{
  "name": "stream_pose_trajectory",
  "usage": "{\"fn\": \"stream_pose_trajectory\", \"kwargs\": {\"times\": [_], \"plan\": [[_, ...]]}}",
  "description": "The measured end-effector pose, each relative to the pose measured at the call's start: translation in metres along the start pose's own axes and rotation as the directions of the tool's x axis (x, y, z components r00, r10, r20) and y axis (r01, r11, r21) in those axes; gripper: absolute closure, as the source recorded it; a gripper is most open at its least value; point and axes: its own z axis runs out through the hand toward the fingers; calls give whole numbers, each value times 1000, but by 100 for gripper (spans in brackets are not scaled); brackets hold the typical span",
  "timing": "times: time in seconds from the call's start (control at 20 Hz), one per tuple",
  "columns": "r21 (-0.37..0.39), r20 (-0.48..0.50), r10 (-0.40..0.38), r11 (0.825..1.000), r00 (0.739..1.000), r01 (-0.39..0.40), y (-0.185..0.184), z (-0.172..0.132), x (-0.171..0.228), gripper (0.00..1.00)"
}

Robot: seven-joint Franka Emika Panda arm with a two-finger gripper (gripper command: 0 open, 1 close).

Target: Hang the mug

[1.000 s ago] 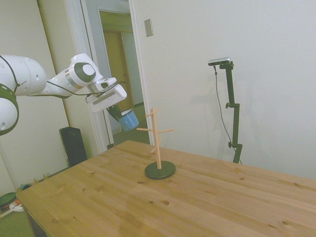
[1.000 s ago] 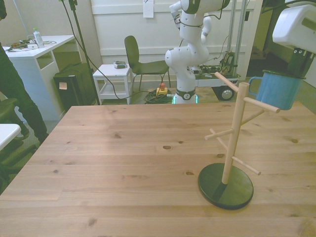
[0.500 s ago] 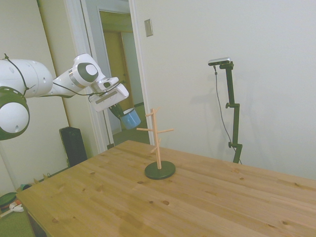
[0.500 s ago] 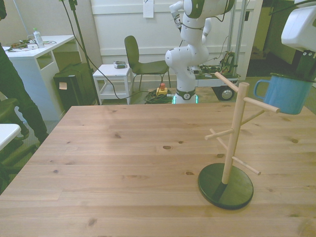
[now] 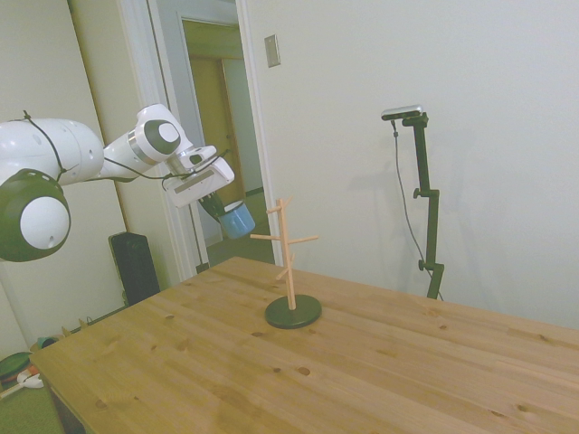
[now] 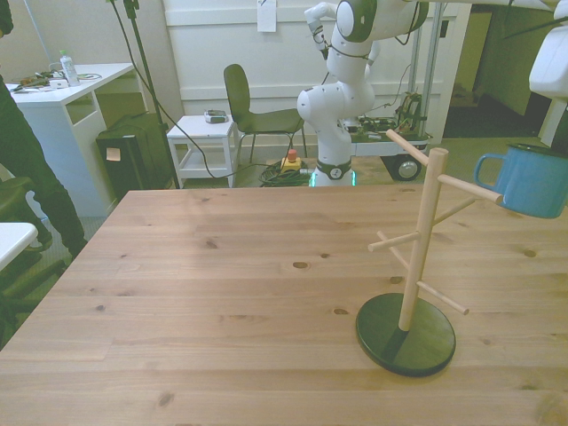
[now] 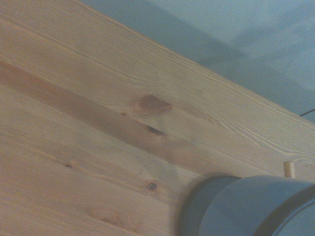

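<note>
One small, light, rigid mug [image 6: 535, 181] is riding pinched by its slippery rim in the gripper [image 5: 215, 206], handle left free for hanging.

One mug [image 6: 535, 180], one peg stand [image 6: 411, 275].

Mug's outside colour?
Light blue; the mug shows it best in the front view.

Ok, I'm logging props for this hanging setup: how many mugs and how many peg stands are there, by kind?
Light-blue enamel mug, held above the table: 1
Wooden peg stand on a dark round base: 1
Total: 2
</note>
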Motion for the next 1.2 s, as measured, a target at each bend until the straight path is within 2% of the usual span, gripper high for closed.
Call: {"fn": "stream_pose_trajectory", "kwargs": {"times": [0.5, 1.2], "plan": [[-19, 17, -4, 1000, 1000, 5, -5, 20, 0, 100], [-36, 17, 32, 999, 999, -32, 10, 33, 19, 100]]}}
